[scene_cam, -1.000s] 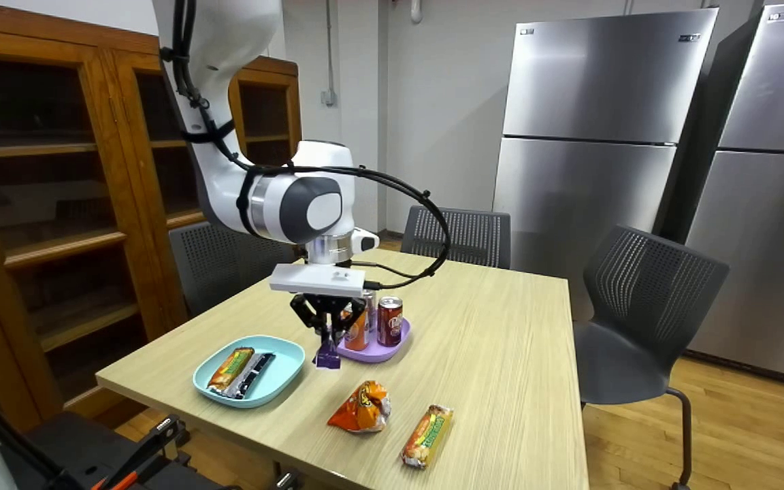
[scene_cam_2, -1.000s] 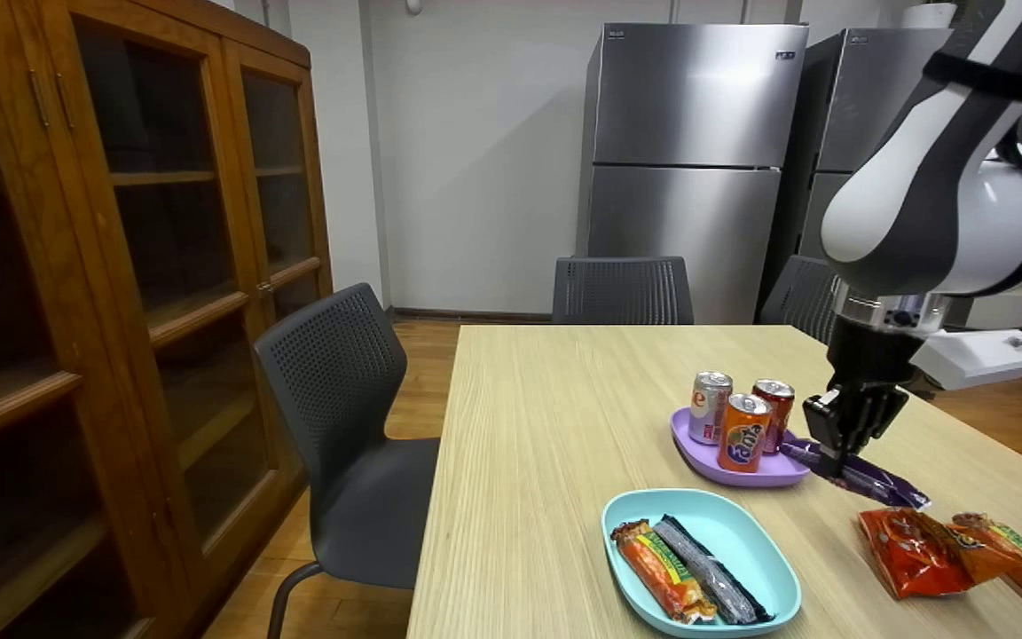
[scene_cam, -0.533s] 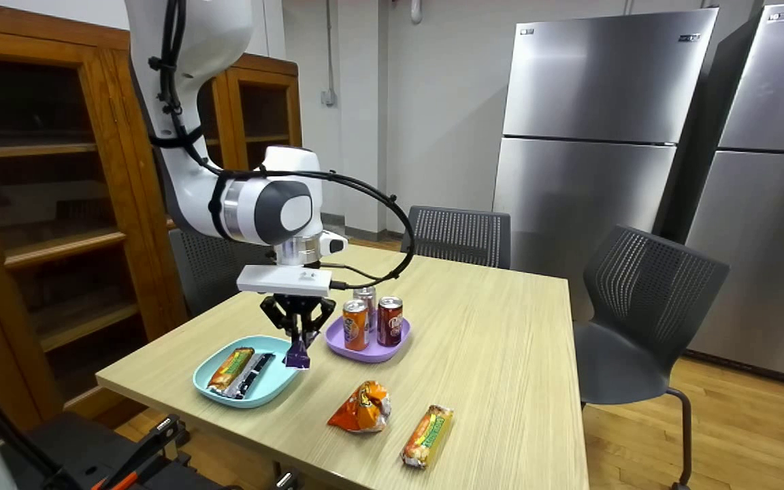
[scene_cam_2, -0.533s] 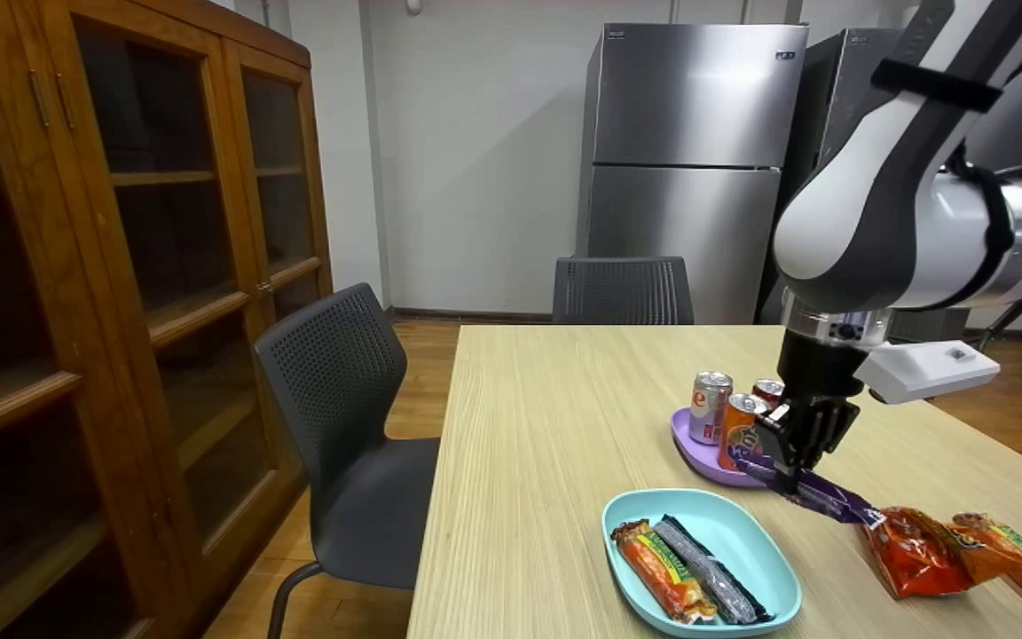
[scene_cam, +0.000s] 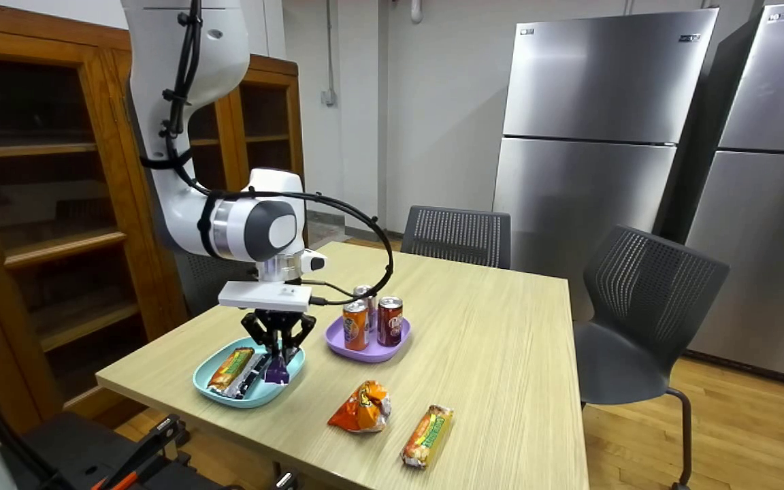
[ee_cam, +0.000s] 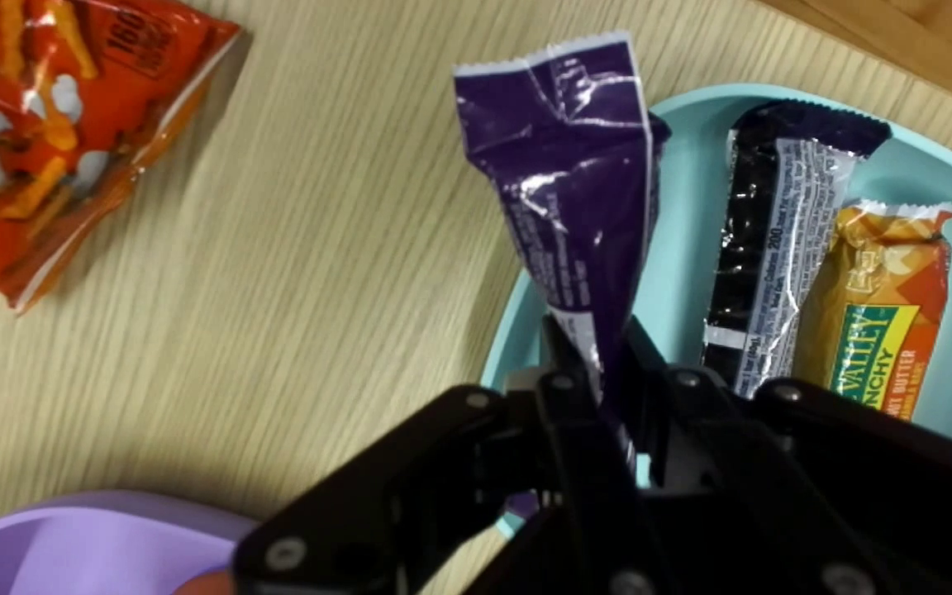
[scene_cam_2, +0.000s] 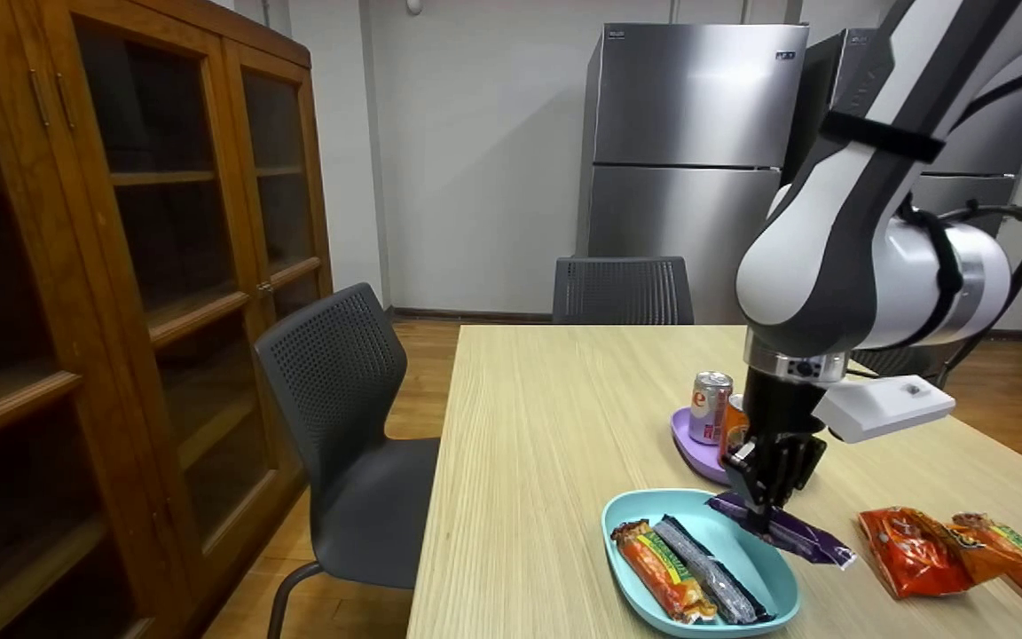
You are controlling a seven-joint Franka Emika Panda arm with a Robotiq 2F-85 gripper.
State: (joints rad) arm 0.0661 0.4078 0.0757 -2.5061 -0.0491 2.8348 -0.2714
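My gripper [ee_cam: 596, 351] is shut on the middle of a purple-wrapped bar [ee_cam: 571, 173], whose ends stick out on both sides of the fingers. In both exterior views the bar [scene_cam_2: 808, 540] hangs tilted over the edge of a light-blue plate [scene_cam_2: 693, 506]. Whether it touches the rim, I cannot tell. On that plate lie an orange and green granola bar [scene_cam_2: 660, 568] and a black and silver bar [scene_cam_2: 711, 572], side by side. The wrist view shows the plate [ee_cam: 683, 215] below the gripper, with both bars [ee_cam: 773, 248] to the right.
A purple tray [scene_cam: 382, 355] holds an orange can [scene_cam: 356, 328], a dark red can [scene_cam: 390, 322] and a silver can [scene_cam_2: 708, 410]. Near the table's front lie an orange snack bag [scene_cam: 365, 407] and another granola bar [scene_cam: 427, 435]. Chairs [scene_cam: 456, 235] stand around the table.
The arm has carried the purple bar away from beside the purple tray to the light-blue plate, and lower. The gripper has stayed shut on it. The other items have not moved.
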